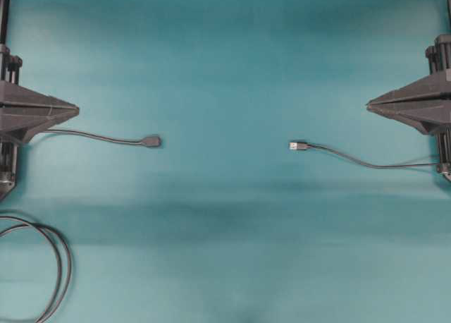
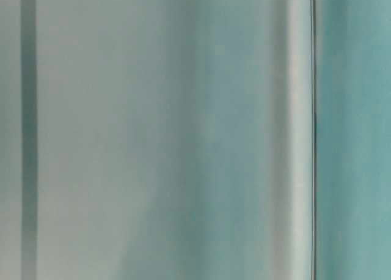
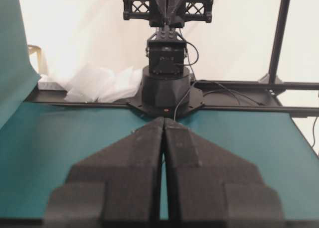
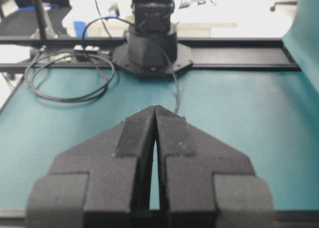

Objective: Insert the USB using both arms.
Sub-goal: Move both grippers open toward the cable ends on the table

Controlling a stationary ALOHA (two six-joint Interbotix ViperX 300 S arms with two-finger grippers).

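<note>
The USB plug [image 1: 299, 146], silver tip on a short dark body, lies right of centre on the teal table, its thin cable [image 1: 373, 165] running to the right edge. The all-black socket end [image 1: 151, 141] of the other thin cable lies left of centre. My left gripper [image 1: 76, 111] is shut and empty at the left edge, up and left of the socket; its tips meet in the left wrist view [image 3: 164, 119]. My right gripper [image 1: 368, 106] is shut and empty at the right edge, up and right of the plug; its tips meet in the right wrist view [image 4: 155, 107].
A thicker looped black cable [image 1: 58, 266] lies at the front left corner and shows in the right wrist view [image 4: 65, 78]. The other arm's base [image 3: 167, 86] stands across the table in each wrist view. The table-level view shows only blur.
</note>
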